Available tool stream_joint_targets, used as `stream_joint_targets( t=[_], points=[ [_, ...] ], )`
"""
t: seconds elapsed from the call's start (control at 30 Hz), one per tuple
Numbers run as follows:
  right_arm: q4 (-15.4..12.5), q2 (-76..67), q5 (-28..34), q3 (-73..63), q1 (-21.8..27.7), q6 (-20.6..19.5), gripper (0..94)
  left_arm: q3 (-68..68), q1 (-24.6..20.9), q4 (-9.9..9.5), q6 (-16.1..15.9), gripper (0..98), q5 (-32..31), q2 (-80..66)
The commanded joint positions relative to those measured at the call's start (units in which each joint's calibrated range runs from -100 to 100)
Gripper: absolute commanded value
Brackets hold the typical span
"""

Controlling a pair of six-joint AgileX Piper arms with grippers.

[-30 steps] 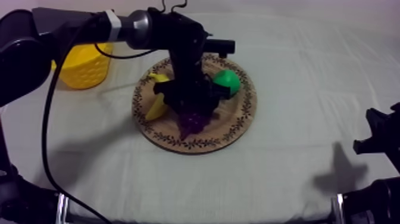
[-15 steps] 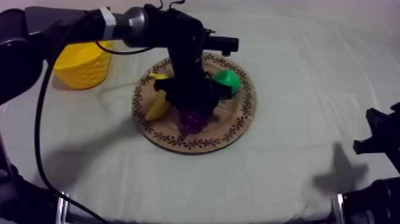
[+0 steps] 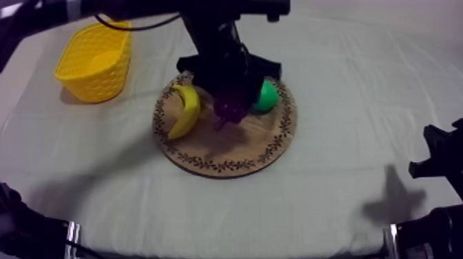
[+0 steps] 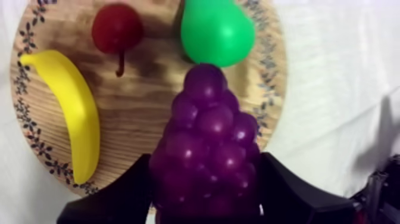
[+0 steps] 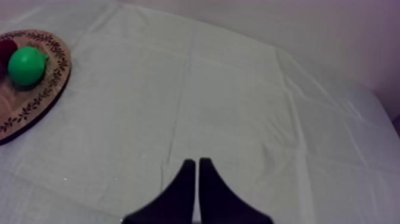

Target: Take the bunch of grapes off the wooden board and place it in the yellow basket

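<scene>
My left gripper is shut on the purple bunch of grapes and holds it lifted above the round wooden board. In the left wrist view the grapes sit between my black fingers, over the board. A banana, a green pear and a small red fruit lie on the board. The yellow basket stands at the far left. My right gripper is shut on nothing, low at the right over bare cloth.
The right arm rests at the table's right edge. The board's rim with the pear lies far off from the right gripper. Open cloth stretches between the board and the basket.
The left gripper has risen with the grapes, lifting them off the board and a little towards the far side. The banana now lies uncovered. The right arm has not moved.
</scene>
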Motion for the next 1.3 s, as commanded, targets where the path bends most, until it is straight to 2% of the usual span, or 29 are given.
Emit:
stream_joint_targets(
  t=[0.0, 0.33, 0.57, 0.87, 1.27],
  points=[
    [0.03, 0.0, 0.02, -0.04, -0.02, 0.01, 0.3, -0.45, 0.02, -0.02, -0.01, 45.1, 0.65, -1.37],
    [0.03, 0.0, 0.02, -0.04, -0.02, 0.01, 0.3, -1.54, -0.74, -0.11, -0.5, 45.2, 1.72, -4.93],
    [0.03, 0.0, 0.02, -0.04, -0.02, 0.01, 0.3, -1.1, -3.22, -0.34, -1.42, 45.0, 1.75, -6.98],
    [0.03, 0.0, 0.02, -0.04, -0.02, 0.01, 0.3, -0.14, -9.36, -0.82, -3.51, 44.9, 2.24, -8.86],
    [0.03, 0.0, 0.02, -0.04, -0.02, 0.01, 0.3, 2.19, -19.74, -1.5, -7.2, 44.8, 2.32, -10.7]
  ],
)
